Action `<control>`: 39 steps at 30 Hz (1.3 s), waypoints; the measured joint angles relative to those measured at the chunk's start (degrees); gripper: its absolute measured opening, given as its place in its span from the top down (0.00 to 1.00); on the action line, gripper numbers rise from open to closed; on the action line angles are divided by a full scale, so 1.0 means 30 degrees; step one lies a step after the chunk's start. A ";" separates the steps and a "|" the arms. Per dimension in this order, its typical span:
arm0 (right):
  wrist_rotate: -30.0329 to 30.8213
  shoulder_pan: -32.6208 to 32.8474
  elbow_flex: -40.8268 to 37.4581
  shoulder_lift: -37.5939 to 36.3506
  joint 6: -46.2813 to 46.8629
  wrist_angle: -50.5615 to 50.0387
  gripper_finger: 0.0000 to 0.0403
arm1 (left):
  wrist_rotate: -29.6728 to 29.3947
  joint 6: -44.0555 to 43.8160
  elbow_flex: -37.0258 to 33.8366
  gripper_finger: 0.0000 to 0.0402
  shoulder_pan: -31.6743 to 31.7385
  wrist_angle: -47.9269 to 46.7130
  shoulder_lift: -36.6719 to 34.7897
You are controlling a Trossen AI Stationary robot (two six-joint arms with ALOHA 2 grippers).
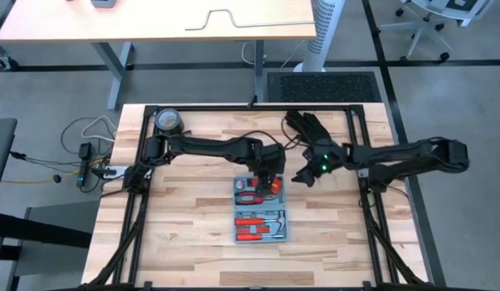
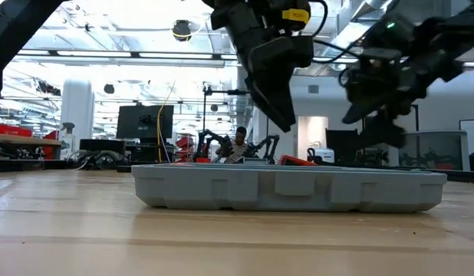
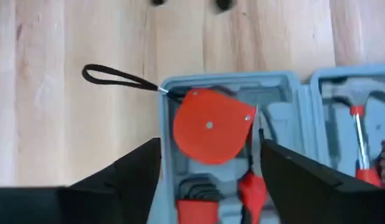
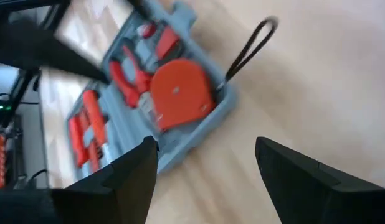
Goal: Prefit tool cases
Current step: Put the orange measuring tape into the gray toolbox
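Hovering my open left gripper (image 3: 210, 163) directly above the tape measure (image 3: 211, 126) in the tool case (image 1: 260, 208), right gripper (image 4: 205, 163) open alongside.

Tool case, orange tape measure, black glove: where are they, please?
tool case (image 1: 260, 229): high view, its lower half.
orange tape measure (image 3: 208, 126): left wrist view, centre of its round body.
black glove (image 1: 308, 126): high view, its palm.

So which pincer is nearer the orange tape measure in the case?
Left. The left pincer hangs open directly above the orange tape measure in the tool case; the right pincer hangs open off to the case's side.
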 joint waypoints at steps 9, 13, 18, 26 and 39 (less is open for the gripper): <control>-0.3708 -0.5013 0.0925 0.4278 -0.1706 0.2826 0.32 | -0.1180 -0.1992 -0.1140 0.54 -0.1743 0.2353 -0.0212; -0.5618 -0.5828 0.0978 0.5784 -0.1268 0.4143 0.32 | -0.2130 -0.2696 -0.2644 0.61 -0.2151 0.3395 -0.0962; -0.6319 -0.5384 0.1027 0.7140 -0.0856 0.5413 0.32 | -0.2995 -0.3746 -0.5523 0.67 -0.2146 0.5684 -0.2741; -0.6251 -0.4646 0.1853 0.8930 0.0552 0.7220 0.39 | -0.4493 -0.5652 -1.0279 0.68 -0.2114 1.0864 -0.5418; -0.6582 -0.3320 0.2164 0.6021 0.1374 0.4780 0.98 | -0.4936 -0.6071 -1.0805 0.68 -0.2077 1.1725 -0.5421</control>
